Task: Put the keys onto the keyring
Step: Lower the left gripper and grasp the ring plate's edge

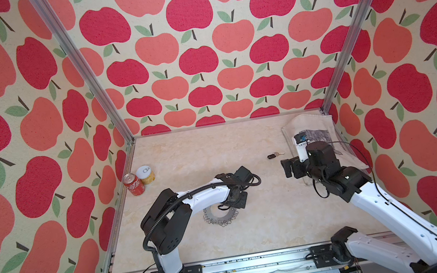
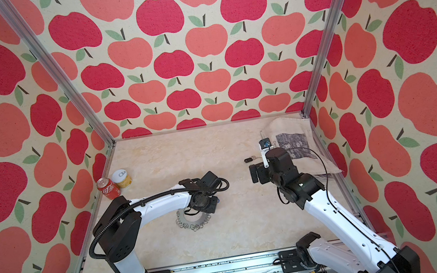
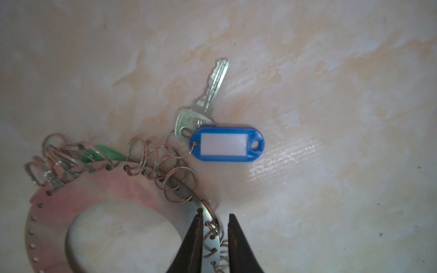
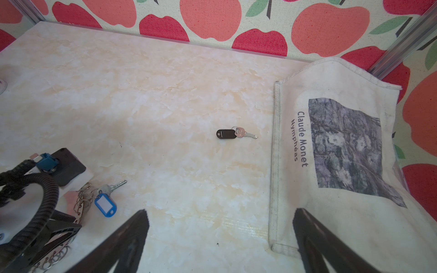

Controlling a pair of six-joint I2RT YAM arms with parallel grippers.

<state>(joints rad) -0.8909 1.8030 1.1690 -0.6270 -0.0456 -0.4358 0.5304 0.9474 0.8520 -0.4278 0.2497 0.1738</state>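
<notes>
The keyring (image 3: 118, 189), a flat disc fringed with wire rings, lies on the marble tabletop in both top views (image 1: 219, 217) (image 2: 193, 221). My left gripper (image 3: 215, 215) has its jaws pinched across the disc's rim, with wire rings between them. The key with the blue-and-white tag (image 3: 227, 144) (image 4: 105, 205) lies against the rim's rings; I cannot tell whether it is linked. The key with the black tag (image 1: 273, 155) (image 2: 250, 159) (image 4: 227, 134) lies alone farther back. My right gripper (image 4: 220, 210) (image 1: 286, 168) hovers open and empty in front of that key.
A red cola can (image 1: 133, 184) and a yellow can (image 1: 146, 174) stand at the back left. A printed canvas tote bag (image 1: 315, 133) (image 4: 331, 141) lies along the right wall, under my right wrist. Something green (image 3: 106, 152) shows under the rings. Patterned walls enclose the table.
</notes>
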